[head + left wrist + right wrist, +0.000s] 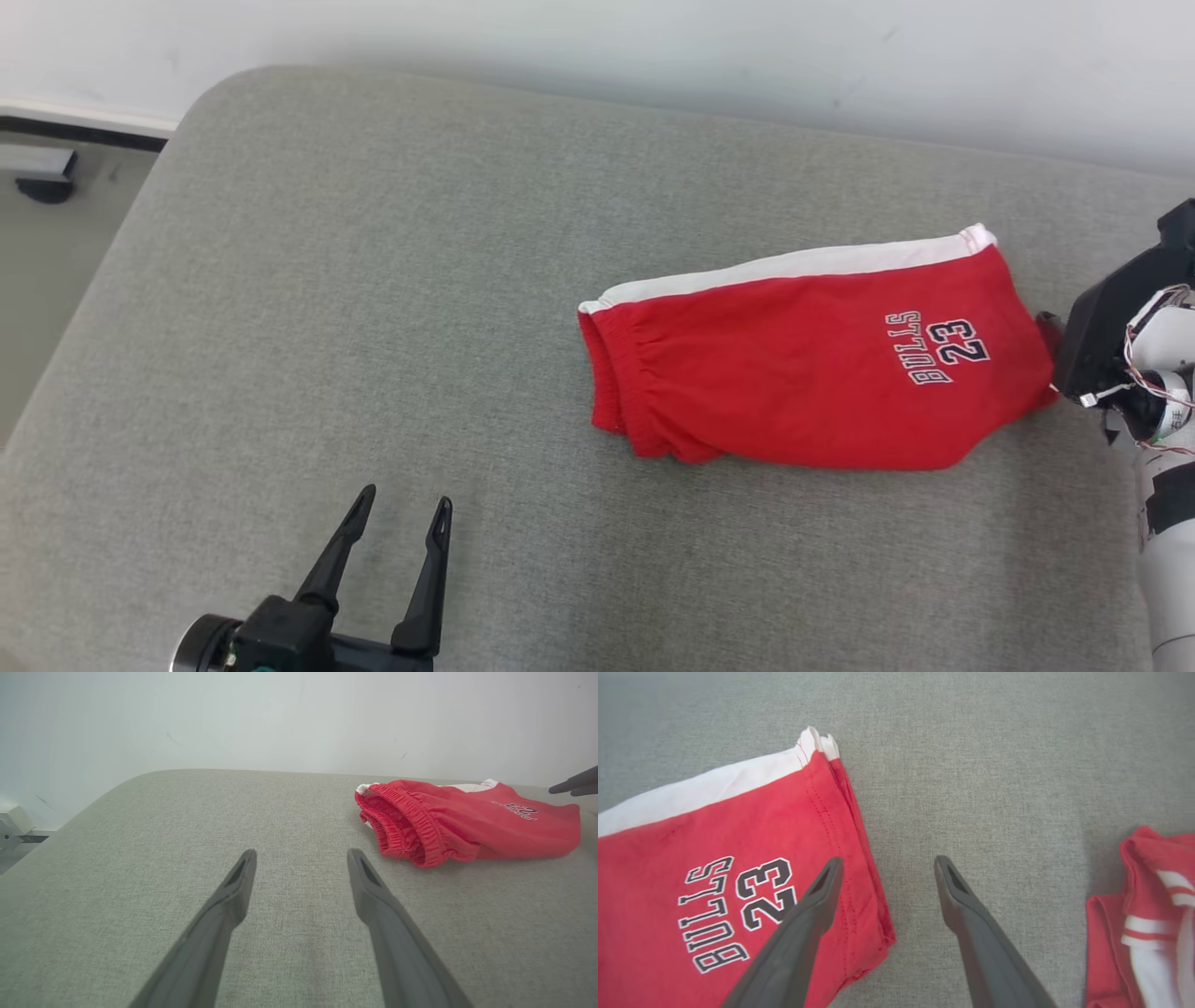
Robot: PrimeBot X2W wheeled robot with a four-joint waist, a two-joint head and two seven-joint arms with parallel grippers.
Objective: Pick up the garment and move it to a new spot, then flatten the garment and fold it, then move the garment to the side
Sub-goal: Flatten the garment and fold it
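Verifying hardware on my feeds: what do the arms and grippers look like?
Both the left gripper and right gripper have two long, tapered dark grey fingers with slotted tips. The right wrist housing is boxy and black, with loose red and white wires, joined to a pale forearm.

A grey padded surface [373, 280] covered in woven fabric, rounded at its far left corner, carries everything. A pair of red shorts [803, 373] lies folded flat on its right half. The elastic waistband is to the left, the leg hems are to the right, and a white band runs along the far edge. "BULLS 23" is printed near the hems. Further right, apart from the shorts, lies a crumpled red-and-white garment [1148, 914].
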